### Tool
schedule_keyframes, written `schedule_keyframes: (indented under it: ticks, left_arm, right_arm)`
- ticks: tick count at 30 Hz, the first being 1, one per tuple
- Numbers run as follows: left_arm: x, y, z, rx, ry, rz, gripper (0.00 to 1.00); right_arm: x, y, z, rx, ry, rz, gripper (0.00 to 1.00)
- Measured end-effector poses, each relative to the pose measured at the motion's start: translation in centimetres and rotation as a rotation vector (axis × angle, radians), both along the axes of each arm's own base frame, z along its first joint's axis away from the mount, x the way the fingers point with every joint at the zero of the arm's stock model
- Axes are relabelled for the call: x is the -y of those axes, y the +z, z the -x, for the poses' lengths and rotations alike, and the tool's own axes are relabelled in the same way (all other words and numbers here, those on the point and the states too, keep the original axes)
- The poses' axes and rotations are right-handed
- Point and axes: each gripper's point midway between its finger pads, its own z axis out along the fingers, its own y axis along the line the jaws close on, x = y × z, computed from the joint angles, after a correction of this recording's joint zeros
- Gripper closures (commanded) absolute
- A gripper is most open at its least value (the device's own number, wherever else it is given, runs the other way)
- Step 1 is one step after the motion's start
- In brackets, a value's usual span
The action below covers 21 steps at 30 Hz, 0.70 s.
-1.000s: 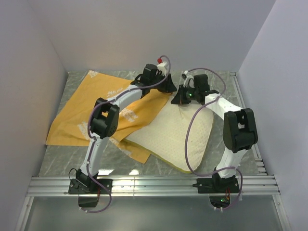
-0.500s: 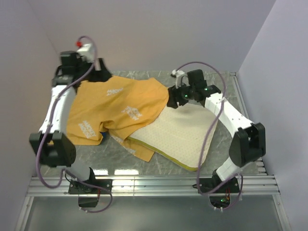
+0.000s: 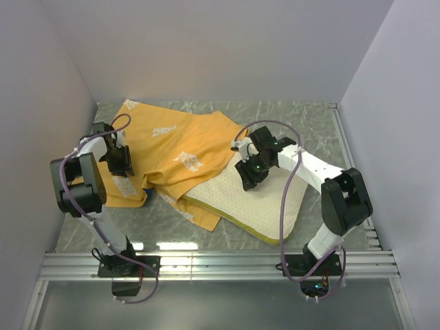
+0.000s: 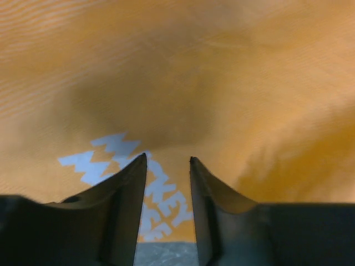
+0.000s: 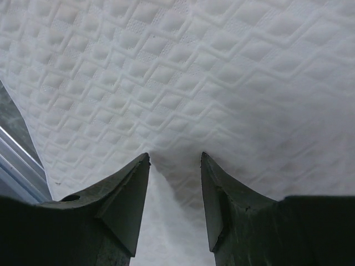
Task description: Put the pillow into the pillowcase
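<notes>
Left gripper [image 3: 122,165] is down on the left part of the pillowcase [image 3: 185,137]. Its two dark fingers [image 4: 119,205] are a little apart, and flat cloth shows in the gap, so it is let go. Right gripper [image 3: 246,174] is over the middle-left part of the pillow [image 3: 265,199]. Its fingers [image 5: 122,205] are apart too, with a small bump of pillow between them. I cannot tell if it is squeezing that bump. Both things lie on a grey table [image 3: 309,117] that looks like marble, with a silver metal rail [image 3: 220,261] along the near edge. Plain pale walls [image 3: 220,48] stand on three sides. The pillowcase is thin, soft cloth, orange-yellow side up, wrinkled and spread wide, with pale letters printed on it. A tiny bit of blue [image 3: 146,196] peeks out under its near edge. The pillow is flat and cream-white, with little puffy diamond shapes all over and a yellow-green edge [image 3: 254,232]. It lies on the right, its left side tucked under the orange cloth.
</notes>
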Motion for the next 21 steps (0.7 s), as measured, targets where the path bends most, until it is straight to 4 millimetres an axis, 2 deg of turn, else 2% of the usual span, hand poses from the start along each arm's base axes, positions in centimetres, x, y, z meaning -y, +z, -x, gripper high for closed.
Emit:
schedule_keyframes:
  ticks: [4,7,9,10,13,14,16,19,21]
  left_arm:
    - [-0.7,-2.1,-1.2,-0.057,0.020,-0.008,0.66]
    - [-1.7,-2.0,-5.7,-0.005,0.031,-0.019,0.67]
    - [-2.3,-1.9,-9.1,0.030,0.034,-0.025,0.67]
    - [-2.5,-1.8,-10.9,0.059,0.031,-0.028,0.66]
    - [-2.7,-1.3,-16.4,0.151,0.011,-0.037,0.49]
    - [-2.5,-1.0,-18.3,0.192,0.003,-0.036,0.30]
    - [-1.7,-0.2,-20.7,0.261,-0.016,-0.013,0.20]
    - [-0.1,1.4,-21.8,0.333,-0.060,0.049,0.14]
    - [0.7,3.4,-21.1,0.381,-0.093,0.080,0.10]
  right_arm:
    - [0.1,-0.9,1.1,-0.036,0.012,0.006,0.43]
    - [-0.3,-0.8,1.7,-0.051,0.022,-0.019,0.34]
    - [-0.6,-0.4,2.0,-0.055,0.023,-0.036,0.13]
    - [-0.7,-0.1,2.1,-0.053,0.027,-0.046,0.13]
    - [-1.3,1.0,2.4,-0.025,0.039,-0.069,0.12]
    - [-1.5,1.5,2.5,-0.010,0.045,-0.074,0.11]
    - [-2.1,2.4,2.6,0.030,0.060,-0.077,0.11]
    - [-3.6,3.3,3.1,0.107,0.104,-0.063,0.11]
    - [-4.8,3.5,3.8,0.150,0.144,-0.047,0.11]
